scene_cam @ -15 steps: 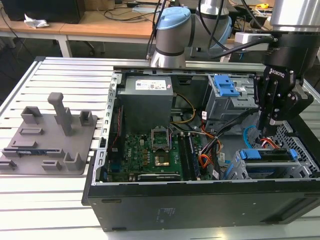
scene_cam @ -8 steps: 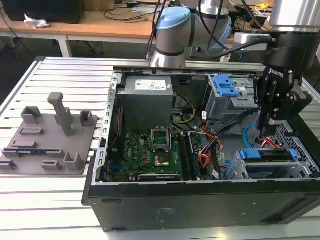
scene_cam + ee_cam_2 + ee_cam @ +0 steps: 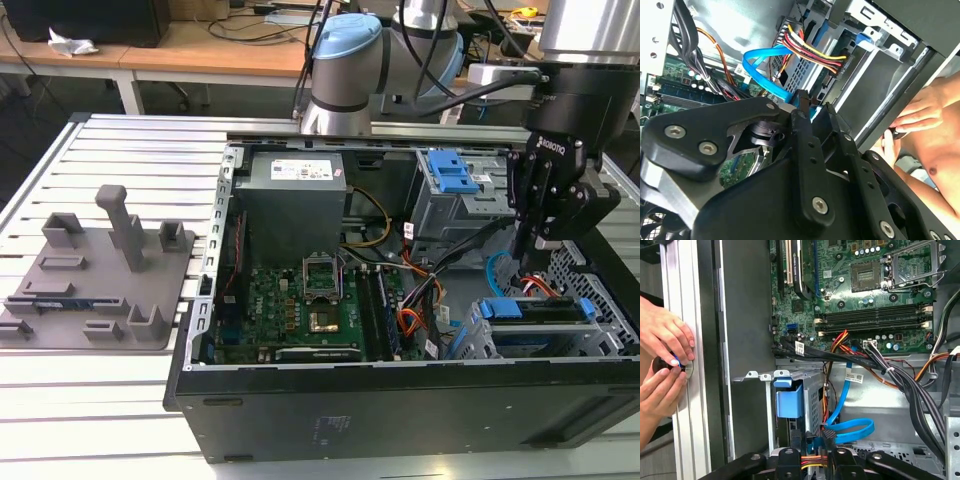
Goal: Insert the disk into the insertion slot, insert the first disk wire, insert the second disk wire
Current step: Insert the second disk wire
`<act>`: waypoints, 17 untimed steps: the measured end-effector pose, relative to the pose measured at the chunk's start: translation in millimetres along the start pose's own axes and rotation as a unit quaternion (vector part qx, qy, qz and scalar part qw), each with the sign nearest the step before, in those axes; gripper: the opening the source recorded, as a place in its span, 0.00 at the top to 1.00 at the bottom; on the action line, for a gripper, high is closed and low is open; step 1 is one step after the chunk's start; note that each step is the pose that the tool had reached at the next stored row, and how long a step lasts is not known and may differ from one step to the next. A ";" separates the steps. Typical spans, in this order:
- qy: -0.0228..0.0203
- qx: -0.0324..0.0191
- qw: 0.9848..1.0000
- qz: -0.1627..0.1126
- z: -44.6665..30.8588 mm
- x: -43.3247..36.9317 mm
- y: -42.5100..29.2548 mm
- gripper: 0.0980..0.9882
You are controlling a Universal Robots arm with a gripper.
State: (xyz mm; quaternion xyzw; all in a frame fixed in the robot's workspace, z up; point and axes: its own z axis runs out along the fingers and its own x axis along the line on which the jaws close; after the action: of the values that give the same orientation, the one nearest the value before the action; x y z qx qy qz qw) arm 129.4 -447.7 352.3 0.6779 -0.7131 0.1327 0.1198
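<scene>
Disk [image 3: 535,309] seated in insertion slot [image 3: 480,345]; step 3 in hand: gripper [image 3: 812,452] clamps second disk wire [image 3: 852,429] plug beside disk, needing straight push.

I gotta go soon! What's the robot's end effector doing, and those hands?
End effector: closed on the light-blue cable.
Person's hands: touching a small dark round thing.

The black matt metal gripper [image 3: 810,107] has shiny steel screws. The silver-grey perforated sheet-metal drive cage [image 3: 812,410] looks dull, and its bright blue plastic clip [image 3: 789,399] looks smooth. The thin light-blue cable [image 3: 852,427] is glossy. The green circuit board [image 3: 875,290] is semi-glossy.
</scene>
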 end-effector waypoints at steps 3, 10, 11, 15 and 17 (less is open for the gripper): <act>0.000 0.000 1.000 0.000 0.1 -0.1 -0.1 0.78; 0.012 0.003 1.000 -0.006 -1.1 -5.7 0.2 0.80; 0.016 0.003 1.000 -0.007 -0.9 -6.2 0.2 0.87; 0.021 0.004 1.000 -0.007 -0.7 -6.3 0.3 0.93; 0.021 0.004 1.000 -0.007 -0.7 -6.4 0.3 0.93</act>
State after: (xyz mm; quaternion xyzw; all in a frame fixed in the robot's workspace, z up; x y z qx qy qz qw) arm 129.5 -441.5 350.7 0.6805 -0.7051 0.1486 0.1332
